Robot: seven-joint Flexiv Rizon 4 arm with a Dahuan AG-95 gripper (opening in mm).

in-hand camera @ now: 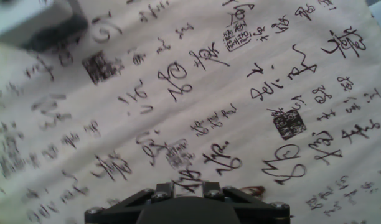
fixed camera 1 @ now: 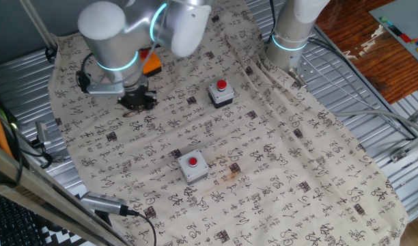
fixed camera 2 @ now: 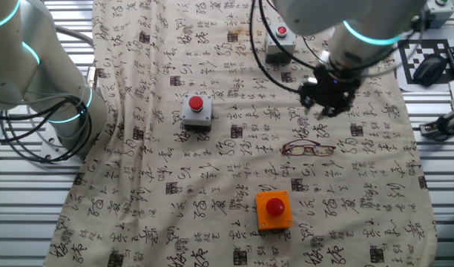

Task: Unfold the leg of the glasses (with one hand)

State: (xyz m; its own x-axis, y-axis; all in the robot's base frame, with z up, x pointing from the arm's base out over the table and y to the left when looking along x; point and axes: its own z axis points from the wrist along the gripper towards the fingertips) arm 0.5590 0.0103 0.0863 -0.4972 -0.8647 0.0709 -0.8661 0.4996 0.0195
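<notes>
The glasses (fixed camera 2: pixel 308 149) are thin reddish-brown wire frames lying flat on the printed cloth (fixed camera 2: pixel 212 185). In the other fixed view my gripper (fixed camera 2: pixel 327 106) hangs above the cloth, just beyond the glasses and a little to their right, not touching them. Its dark fingers stand apart with nothing between them. In one fixed view the gripper (fixed camera 1: pixel 137 101) hovers low at the cloth's left side, and the glasses are small but can be made out under it. The hand view shows only the gripper's base (in-hand camera: pixel 187 205), printed cloth, the corner of a grey box and part of the glasses' brown frame.
Two grey boxes with red buttons (fixed camera 2: pixel 196 111) (fixed camera 2: pixel 279 46) and an orange button box (fixed camera 2: pixel 274 210) sit on the cloth. A second arm's base (fixed camera 2: pixel 41 81) stands at the cloth's left edge. Cables and a mouse (fixed camera 2: pixel 431 68) lie at the right.
</notes>
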